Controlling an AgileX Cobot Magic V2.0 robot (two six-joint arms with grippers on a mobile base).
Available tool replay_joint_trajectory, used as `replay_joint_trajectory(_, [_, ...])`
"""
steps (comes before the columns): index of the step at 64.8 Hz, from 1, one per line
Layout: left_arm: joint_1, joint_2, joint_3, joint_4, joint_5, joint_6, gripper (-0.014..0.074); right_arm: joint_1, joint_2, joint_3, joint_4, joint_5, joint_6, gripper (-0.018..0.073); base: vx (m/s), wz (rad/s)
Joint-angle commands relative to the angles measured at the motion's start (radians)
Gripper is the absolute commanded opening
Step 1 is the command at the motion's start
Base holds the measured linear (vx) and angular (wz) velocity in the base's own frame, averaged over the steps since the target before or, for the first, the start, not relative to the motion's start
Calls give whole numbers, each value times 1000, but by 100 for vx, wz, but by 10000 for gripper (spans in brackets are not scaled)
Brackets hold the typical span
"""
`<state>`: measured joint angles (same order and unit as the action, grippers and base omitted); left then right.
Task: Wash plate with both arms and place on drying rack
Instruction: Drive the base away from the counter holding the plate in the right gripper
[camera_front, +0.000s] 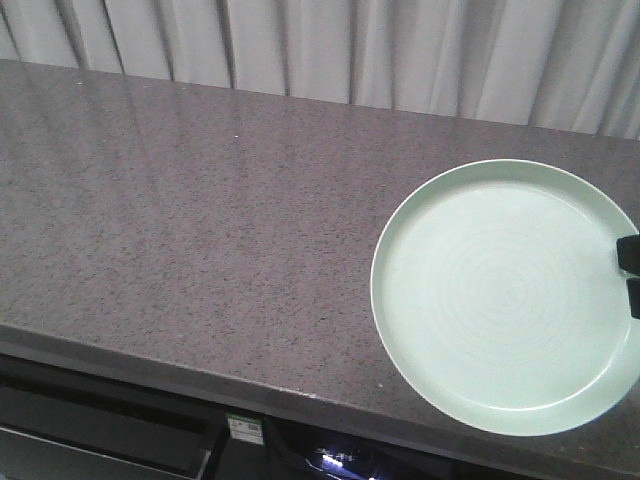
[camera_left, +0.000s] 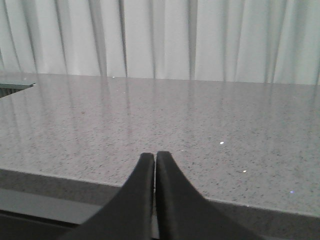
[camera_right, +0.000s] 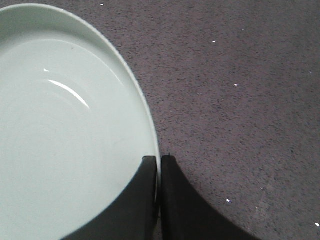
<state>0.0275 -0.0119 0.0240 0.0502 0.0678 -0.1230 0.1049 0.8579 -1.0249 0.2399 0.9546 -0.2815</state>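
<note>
At the left, the left gripper hangs low over the near edge of the speckled countertop. Its two black fingers are pressed together with nothing between them, and they point toward the pale curtain along the top of the frame. The whole left and middle of the front view is bare stone. The mint-green plate sits in the right half of that view, face up, its lower rim reaching the counter's front edge. Whether it lies flat on the stone or is lifted a little I cannot tell. At the far right border, the right gripper meets the plate's rim. Its wrist view shows the right gripper clamped on that rim, one finger over the inner face of the plate and the other outside it over the stone, with only a thin slit between them. As I judge it, the task is barely begun: the plate is gripped by one arm, and its surface looks dry and clean, with no water on it. The left arm has not yet joined in. No drying rack shows in any view, so washing, carrying and racking are all left to do.
</note>
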Motion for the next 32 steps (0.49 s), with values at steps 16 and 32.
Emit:
replay_joint_trajectory(16, [-7,-15,22,-8,-68,-3,-6,-5,-6,-28,12,-65,0,-6,-6,36])
replay_joint_trajectory(32, [-7,-15,22,-8,-68,-3,-6,-5,-6,-28,12,-65,0,-6,-5,34])
